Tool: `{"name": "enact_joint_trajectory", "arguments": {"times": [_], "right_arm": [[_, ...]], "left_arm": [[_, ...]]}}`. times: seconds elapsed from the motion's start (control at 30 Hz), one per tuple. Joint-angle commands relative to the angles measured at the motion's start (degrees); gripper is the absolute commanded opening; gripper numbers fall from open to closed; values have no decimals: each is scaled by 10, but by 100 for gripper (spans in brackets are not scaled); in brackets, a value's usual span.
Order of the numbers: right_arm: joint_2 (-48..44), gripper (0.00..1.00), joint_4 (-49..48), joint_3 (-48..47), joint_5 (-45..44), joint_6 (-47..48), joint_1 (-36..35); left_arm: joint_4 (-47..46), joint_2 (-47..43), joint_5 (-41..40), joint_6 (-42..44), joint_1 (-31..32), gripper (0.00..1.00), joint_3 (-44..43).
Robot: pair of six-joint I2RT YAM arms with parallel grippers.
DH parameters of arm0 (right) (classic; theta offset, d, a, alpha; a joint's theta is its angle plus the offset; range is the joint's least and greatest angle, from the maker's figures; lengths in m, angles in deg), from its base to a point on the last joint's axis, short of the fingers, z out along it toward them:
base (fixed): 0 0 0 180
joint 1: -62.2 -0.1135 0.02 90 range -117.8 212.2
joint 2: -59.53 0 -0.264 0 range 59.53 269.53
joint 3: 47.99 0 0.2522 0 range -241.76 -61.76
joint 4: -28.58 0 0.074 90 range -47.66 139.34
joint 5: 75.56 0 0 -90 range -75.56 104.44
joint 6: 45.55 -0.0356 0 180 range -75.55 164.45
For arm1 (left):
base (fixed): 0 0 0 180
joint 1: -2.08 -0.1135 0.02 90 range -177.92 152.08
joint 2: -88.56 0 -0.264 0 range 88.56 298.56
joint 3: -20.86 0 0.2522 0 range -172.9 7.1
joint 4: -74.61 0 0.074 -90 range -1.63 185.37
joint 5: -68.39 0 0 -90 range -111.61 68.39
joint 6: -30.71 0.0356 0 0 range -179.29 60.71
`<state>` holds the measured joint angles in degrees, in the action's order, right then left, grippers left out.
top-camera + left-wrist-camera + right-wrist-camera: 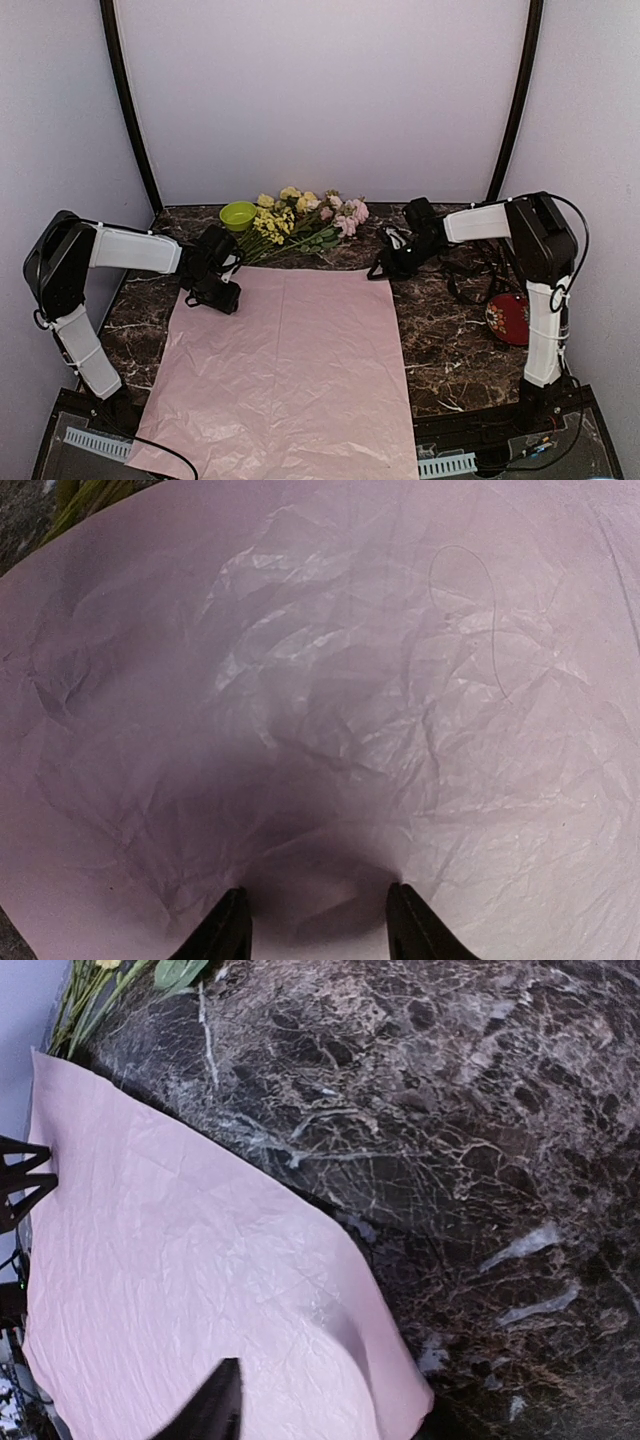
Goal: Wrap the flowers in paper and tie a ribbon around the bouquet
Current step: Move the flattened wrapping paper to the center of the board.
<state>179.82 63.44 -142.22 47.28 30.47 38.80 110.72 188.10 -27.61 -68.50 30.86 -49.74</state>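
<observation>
Creased paper, left hand open, empty above it, right hand (grip unclear)

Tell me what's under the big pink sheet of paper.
The paper lies spread on the dark marbled table, which shows past its side and far edges. The area directly beneath is covered, so anything flat there cannot be seen.

- A dark brown marble bench with pale veins running across its top.
- A small lime-green bowl sitting at the back of the bench, left of centre, near the rear wall.
- A round red thing with a pale pattern lying on the right side of the bench; what it is cannot be told.
- Loose black cables looped on the bench just behind the red thing.
- Two black poles, left and right, rising against plain white walls.
</observation>
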Motion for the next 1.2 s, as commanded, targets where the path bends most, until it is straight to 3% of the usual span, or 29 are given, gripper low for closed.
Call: {"name": "enact_joint_trajectory", "arguments": {"times": [0.0,0.07,0.1,0.33,0.5,0.63,0.77,0.97,1.17], "right_arm": [[7,25,17,-12,-53,14,-15],[3,1,5,-15,-57,1,-15],[-4,0,-5,-15,-58,-5,-14],[-100,0,-25,5,-111,-27,-12],[-205,0,-18,48,-202,-54,17],[-303,0,-45,130,-217,-128,88],[-417,0,-109,279,-196,-225,189],[-550,0,-131,437,-265,-313,340],[-602,0,-132,494,-340,-370,354]], "left_arm": [[3,10,0,9,0,47,9],[8,9,0,10,0,47,5],[9,6,0,11,0,47,3],[6,-42,-5,16,0,47,-5],[-8,-85,0,24,0,48,-15],[9,-85,6,28,0,48,-43],[-5,-86,14,32,0,48,-53],[4,-52,33,34,5,47,-86],[0,-17,41,42,23,46,-111]]}}
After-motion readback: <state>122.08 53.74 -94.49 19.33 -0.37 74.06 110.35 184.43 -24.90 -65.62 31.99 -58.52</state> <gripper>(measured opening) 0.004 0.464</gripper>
